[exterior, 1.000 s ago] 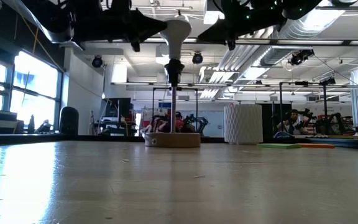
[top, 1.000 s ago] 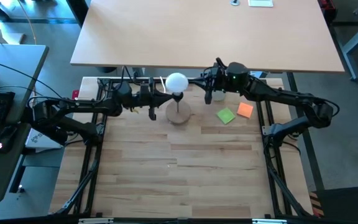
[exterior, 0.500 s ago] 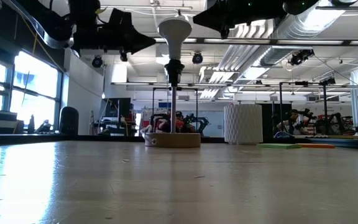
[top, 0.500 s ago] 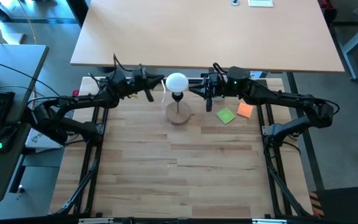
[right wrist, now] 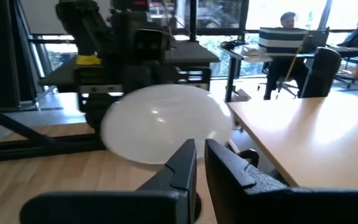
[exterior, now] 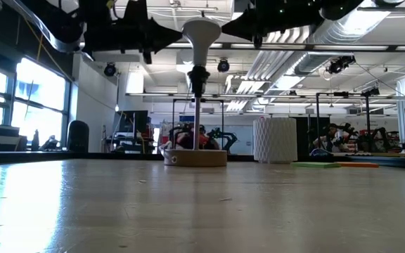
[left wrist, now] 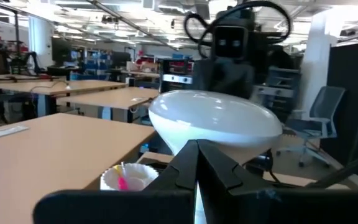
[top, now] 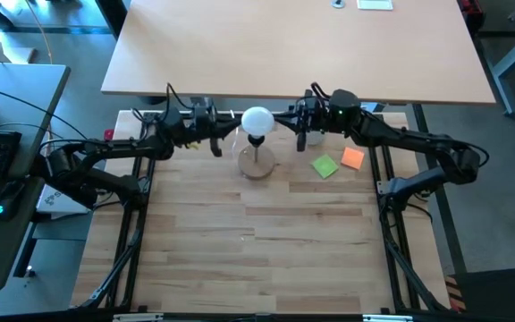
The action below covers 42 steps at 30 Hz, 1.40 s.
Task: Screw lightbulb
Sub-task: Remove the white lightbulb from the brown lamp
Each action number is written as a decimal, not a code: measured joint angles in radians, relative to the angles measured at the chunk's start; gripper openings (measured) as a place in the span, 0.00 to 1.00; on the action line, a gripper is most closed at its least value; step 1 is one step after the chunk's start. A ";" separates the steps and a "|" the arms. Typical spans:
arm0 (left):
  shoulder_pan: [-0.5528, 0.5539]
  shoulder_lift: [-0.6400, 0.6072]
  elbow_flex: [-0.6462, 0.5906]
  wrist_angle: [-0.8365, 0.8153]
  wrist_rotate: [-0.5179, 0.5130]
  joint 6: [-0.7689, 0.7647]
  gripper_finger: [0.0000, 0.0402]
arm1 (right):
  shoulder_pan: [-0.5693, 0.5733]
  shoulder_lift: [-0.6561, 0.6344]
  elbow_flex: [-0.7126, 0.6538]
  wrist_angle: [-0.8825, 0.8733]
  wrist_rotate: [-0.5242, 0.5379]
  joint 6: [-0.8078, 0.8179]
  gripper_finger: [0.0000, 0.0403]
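Two grippers flank the lightbulb, which stands upright in the black socket of the wooden stand near the table's far edge. The left gripper has its fingers pressed fully together just beside the globe; the right gripper has its fingers nearly together with a narrow slit between them. Neither grasps the bulb; whether a tip touches the glass cannot be told.

Risk: with both grippers clenched, the bulb can only be nudged from the side. A push off-centre would likely tilt the tall stand or slide it, and a bulb not fully threaded could lean in the socket. A sweep of the right arm could also strike the white cup beside it, near the green pad and orange pad.

Compared with half a second earlier, the left gripper sits closer to the bulb, while the right gripper has shifted slightly toward the far edge; bulb and stand are unmoved.
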 joint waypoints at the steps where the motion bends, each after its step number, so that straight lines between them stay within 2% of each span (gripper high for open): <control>1: -0.006 0.000 0.000 0.000 -0.001 0.000 0.00 | -0.006 0.005 0.000 0.003 0.000 0.000 0.07; 6: -0.033 0.000 0.000 0.000 -0.002 -0.004 0.00 | -0.046 0.039 0.000 0.047 0.008 0.008 0.07; 10: -0.059 -0.002 0.000 -0.041 0.003 -0.003 0.00 | -0.077 0.044 0.000 0.047 0.129 -0.013 0.07; 13: -0.067 -0.019 0.000 -0.126 -0.013 0.019 0.00 | -0.100 0.020 0.000 0.012 0.150 -0.019 0.07; 17: -0.068 -0.047 0.000 -0.229 -0.083 0.044 0.00 | -0.102 -0.020 0.000 -0.073 0.073 -0.028 0.07; 21: -0.067 -0.049 0.000 -0.210 -0.126 0.072 0.00 | -0.078 -0.030 0.000 -0.102 -0.090 -0.032 0.07; 23: -0.060 -0.049 0.000 -0.177 -0.127 0.087 0.00 | -0.054 -0.027 0.000 -0.093 -0.135 -0.030 0.07; 30: -0.011 -0.049 0.001 -0.101 -0.127 0.070 0.00 | 0.001 0.013 0.000 -0.011 -0.140 -0.027 0.07; 36: -0.014 -0.045 0.001 -0.085 -0.091 0.045 0.00 | -0.005 0.055 0.000 0.046 -0.141 -0.003 0.07; 42: -0.035 -0.045 0.000 -0.082 -0.062 0.033 0.00 | -0.037 0.067 0.000 0.059 -0.090 0.000 0.07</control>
